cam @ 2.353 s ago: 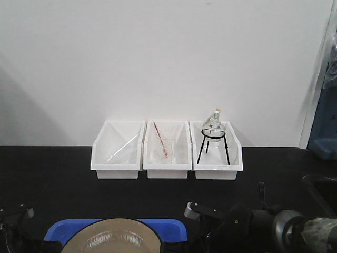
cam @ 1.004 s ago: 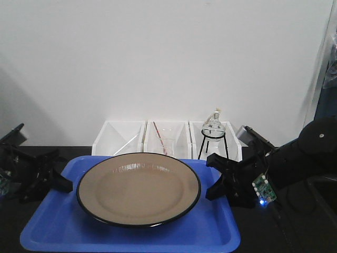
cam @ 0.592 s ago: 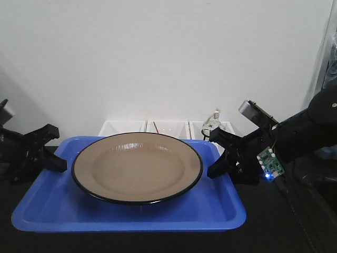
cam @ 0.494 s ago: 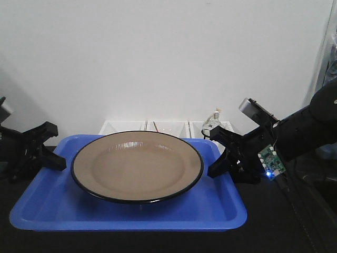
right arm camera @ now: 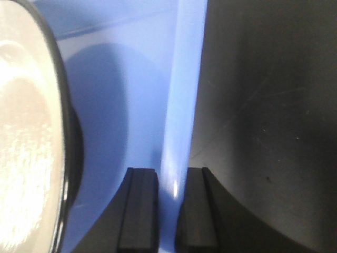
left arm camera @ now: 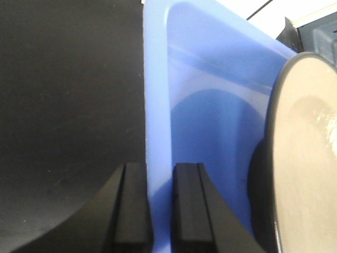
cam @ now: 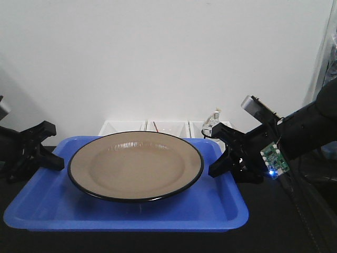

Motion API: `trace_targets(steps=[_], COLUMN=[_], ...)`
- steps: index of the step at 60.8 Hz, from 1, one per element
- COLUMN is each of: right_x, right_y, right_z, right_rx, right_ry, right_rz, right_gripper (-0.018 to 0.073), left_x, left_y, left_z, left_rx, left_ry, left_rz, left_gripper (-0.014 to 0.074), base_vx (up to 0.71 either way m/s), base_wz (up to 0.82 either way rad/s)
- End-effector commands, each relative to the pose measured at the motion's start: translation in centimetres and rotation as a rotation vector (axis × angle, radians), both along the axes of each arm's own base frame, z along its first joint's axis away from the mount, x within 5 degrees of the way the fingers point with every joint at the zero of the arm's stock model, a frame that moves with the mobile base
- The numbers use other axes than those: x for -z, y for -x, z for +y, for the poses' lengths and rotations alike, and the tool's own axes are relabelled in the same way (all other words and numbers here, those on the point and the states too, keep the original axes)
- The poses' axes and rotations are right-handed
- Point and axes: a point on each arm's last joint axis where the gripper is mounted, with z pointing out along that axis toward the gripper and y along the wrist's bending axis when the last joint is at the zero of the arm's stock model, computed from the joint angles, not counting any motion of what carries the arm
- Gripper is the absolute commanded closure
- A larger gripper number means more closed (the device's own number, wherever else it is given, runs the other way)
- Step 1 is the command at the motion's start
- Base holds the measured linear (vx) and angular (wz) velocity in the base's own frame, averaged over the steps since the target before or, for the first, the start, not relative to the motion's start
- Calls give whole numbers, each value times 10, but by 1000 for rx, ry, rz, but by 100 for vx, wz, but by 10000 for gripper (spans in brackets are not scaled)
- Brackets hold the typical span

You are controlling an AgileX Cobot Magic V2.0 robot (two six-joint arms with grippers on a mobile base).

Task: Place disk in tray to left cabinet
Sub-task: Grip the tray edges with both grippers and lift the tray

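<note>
The tan disk [cam: 136,165] with its thin black rim lies flat in the blue tray [cam: 42,208], which is held up above the black table. My left gripper [cam: 48,147] is shut on the tray's left rim [left arm camera: 157,158]. My right gripper [cam: 218,150] is shut on the tray's right rim [right arm camera: 179,147]. In both wrist views the disk's edge [left arm camera: 303,158] [right arm camera: 26,132] sits just inside the tray wall, a little apart from the fingers. The left cabinet is out of view.
Three white bins [cam: 158,126] stand against the white wall behind the tray, mostly hidden by it; a glass flask's top [cam: 213,118] pokes up over the right one. The black tabletop [cam: 295,232] runs below. A blue object sits at the far right edge.
Both arms have lifted the tray with the disk off the table, from the bottom edge of the view up to bin height. Over the last half second it came slightly nearer.
</note>
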Motion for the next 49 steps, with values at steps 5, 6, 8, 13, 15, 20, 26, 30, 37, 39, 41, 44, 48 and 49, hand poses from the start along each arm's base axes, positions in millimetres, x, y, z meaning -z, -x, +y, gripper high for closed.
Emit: trace_targets(steps=[5, 6, 8, 13, 15, 20, 26, 30, 37, 39, 41, 44, 48, 49], right_x=[-46, -46, -46, -46, -46, -47, -46, -46, -46, -46, -46, -46, -46, -46], right_y=[16, 15, 15, 15, 14, 14, 14, 14, 14, 14, 14, 14, 14, 14], right_z=[10, 10, 10, 10, 10, 9, 10, 10, 10, 10, 10, 10, 10, 10], right_rx=[4, 4, 5, 6, 7, 7, 6, 6, 6, 6, 6, 6, 6, 6], right_ry=[-188, -188, -188, -187, -186, -185, -185, -185, -185, -185, -185, -185, -185, -185], right_rz=[-114, -114, -117, -128, -133, -139, -138, -138, -138, -138, -138, -138, -138, -138], right_gripper=[564, 564, 564, 563, 563, 563, 563, 563, 563, 563, 563, 563, 563, 563], left_x=[-34, -34, -34, -34, -34, -34, -34, -34, -34, -34, -34, -34, -34, -34], left_y=[14, 14, 14, 14, 14, 14, 14, 14, 14, 14, 14, 14, 14, 14], left_z=[-14, -14, -14, -14, -14, -14, -14, -14, -14, -14, -14, -14, -14, -14], left_rx=[24, 25, 26, 26, 26, 24, 24, 24, 24, 24, 24, 24, 24, 24], left_ry=[151, 151, 151, 150, 150, 149, 149, 149, 149, 149, 149, 149, 149, 149], left_rz=[-71, -70, -68, -68, -69, -71, -71, -71, -71, -71, -71, -71, -71, -71], left_gripper=[597, 597, 597, 597, 597, 597, 597, 597, 597, 597, 597, 597, 597, 597], base_vx=[0, 0, 0, 0, 0, 0, 0, 0, 0, 0, 0, 0, 0, 0], base_wz=[0, 0, 0, 0, 0, 0, 0, 0, 0, 0, 0, 0, 0, 0])
